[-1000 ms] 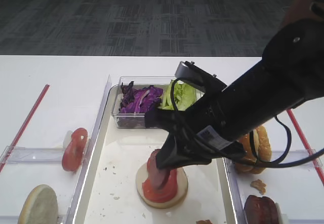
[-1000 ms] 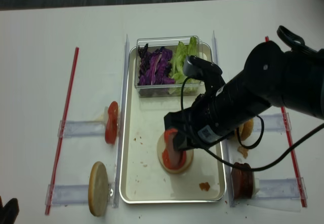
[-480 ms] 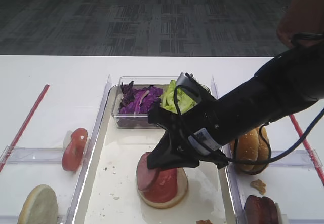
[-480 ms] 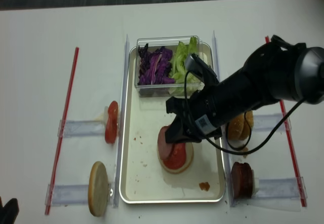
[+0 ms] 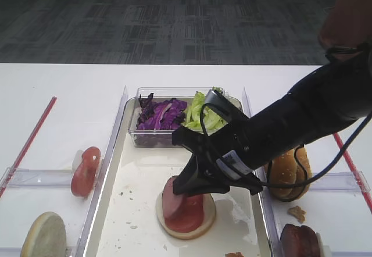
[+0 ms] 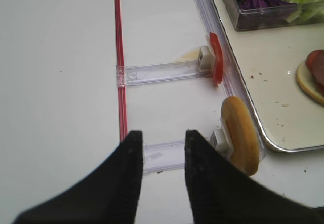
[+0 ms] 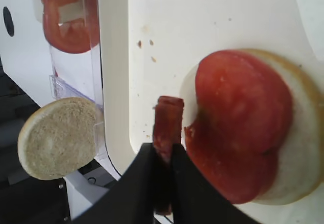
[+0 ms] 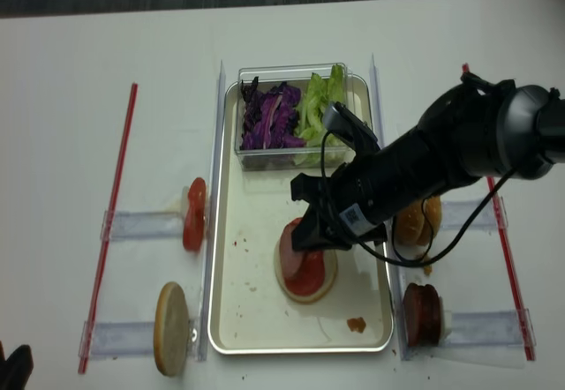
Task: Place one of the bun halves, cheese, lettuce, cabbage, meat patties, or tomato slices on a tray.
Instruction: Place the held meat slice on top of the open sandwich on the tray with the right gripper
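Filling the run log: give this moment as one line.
right pincer: shut on meat patty | patty: edge-on beside tomato slice on bun half | tray | left pincer: open, idle

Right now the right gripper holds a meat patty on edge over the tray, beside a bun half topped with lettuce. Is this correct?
Not quite: the bun half is topped with tomato slices, not lettuce, as the right wrist view shows. The right gripper does hold a meat patty on edge over the tray.

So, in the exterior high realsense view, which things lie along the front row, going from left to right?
Red strip → upright bun half → tray → crumb on the tray → meat patties in the right holder.
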Controlling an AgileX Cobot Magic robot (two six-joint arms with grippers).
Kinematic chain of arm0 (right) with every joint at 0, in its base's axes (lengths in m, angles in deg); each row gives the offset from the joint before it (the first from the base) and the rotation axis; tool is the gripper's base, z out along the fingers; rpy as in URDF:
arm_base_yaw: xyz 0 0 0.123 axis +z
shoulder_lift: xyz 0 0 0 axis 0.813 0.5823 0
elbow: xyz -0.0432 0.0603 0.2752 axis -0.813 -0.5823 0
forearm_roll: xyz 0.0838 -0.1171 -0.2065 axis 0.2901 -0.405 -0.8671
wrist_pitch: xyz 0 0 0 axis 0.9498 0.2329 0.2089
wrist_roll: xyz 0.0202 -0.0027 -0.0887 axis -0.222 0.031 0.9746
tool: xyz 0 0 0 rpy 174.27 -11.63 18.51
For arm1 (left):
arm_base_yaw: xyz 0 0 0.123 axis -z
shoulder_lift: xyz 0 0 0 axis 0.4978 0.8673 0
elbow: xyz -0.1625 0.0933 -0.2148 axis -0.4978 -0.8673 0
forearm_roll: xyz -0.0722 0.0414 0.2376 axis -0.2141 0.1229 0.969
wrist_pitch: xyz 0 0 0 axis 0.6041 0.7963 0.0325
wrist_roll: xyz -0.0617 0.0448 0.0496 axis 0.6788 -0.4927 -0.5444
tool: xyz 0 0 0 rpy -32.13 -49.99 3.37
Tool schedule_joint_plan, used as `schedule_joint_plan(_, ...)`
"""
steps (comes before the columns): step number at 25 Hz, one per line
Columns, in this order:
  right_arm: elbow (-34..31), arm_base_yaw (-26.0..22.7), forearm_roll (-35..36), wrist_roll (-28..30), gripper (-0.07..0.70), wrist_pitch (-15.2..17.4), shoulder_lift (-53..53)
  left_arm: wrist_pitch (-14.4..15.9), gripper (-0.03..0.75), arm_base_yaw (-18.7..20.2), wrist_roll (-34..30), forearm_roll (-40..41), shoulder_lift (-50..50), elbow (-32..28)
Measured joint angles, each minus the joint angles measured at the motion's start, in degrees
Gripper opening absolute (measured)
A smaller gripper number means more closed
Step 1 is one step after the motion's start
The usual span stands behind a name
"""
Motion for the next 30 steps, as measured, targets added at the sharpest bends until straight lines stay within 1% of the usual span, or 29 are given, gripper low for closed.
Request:
schedule_joint_plan(5, 0.1, 0.0, 0.1, 0.1, 0.087, -0.4, 1.9, 0.0, 0.197, 0.0, 0.0, 0.0, 0.0, 0.0)
schedule_joint_plan(16, 0.1, 0.0, 0.0, 1.4, 0.087, -2.5, 2.2, 0.0, 0.197, 0.0, 0.0, 0.0, 0.0, 0.0)
schedule_joint_plan(23, 0.1, 0.0, -1.1, 1.5, 0.091, -2.8, 2.2, 0.0, 0.197, 0.0, 0.0, 0.0, 0.0, 0.0)
schedule_joint_plan(26, 0.1, 0.0, -1.2, 1.6, 0.130, -3.0, 2.2, 0.0, 0.197, 0.0, 0.0, 0.0, 0.0, 0.0)
schedule_joint_plan(30, 0.1, 0.0, -2.3, 0.1, 0.241, -3.3, 2.2, 0.0, 0.197, 0.0, 0.0, 0.0, 0.0, 0.0)
